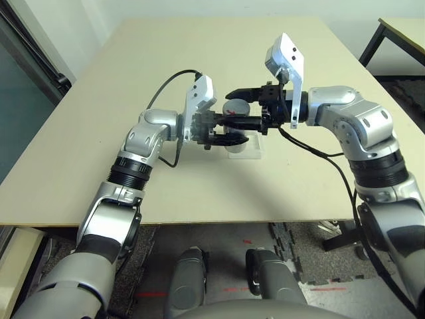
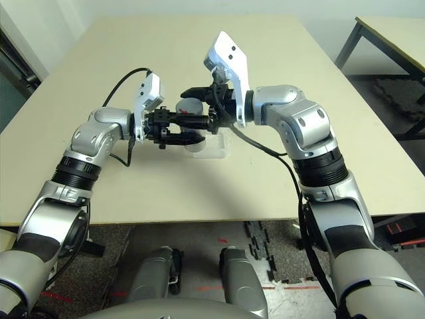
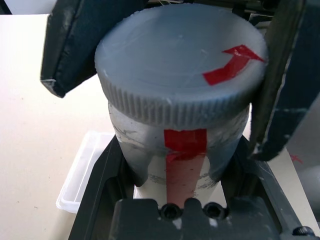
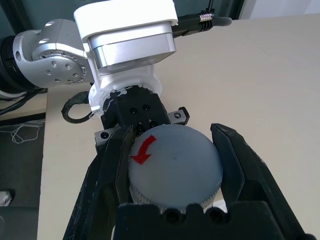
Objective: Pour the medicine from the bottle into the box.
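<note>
Grey ribbed plastic caps the bottle (image 3: 170, 150), and a red arrow sticker lies on the flat top of that cap (image 3: 180, 60), with a strip of red tape running down the bottle's silver-grey side. The bottle is held up off the beige table (image 1: 99, 133), near the middle of the scene, between the two hands that meet from either side. The left hand (image 3: 175, 165) is closed on the bottle's body, its black fingers pressed against both sides below the cap. The right hand (image 4: 172, 165) has its two black fingers shut on the rim of the cap, one on each side, as the right wrist view shows from above. The box (image 3: 80, 175), a shallow clear plastic tray, rests on the table directly beneath the bottle and the hands; part of its rounded corner shows beside the left hand's fingers. A black cable loops from each wrist.
</note>
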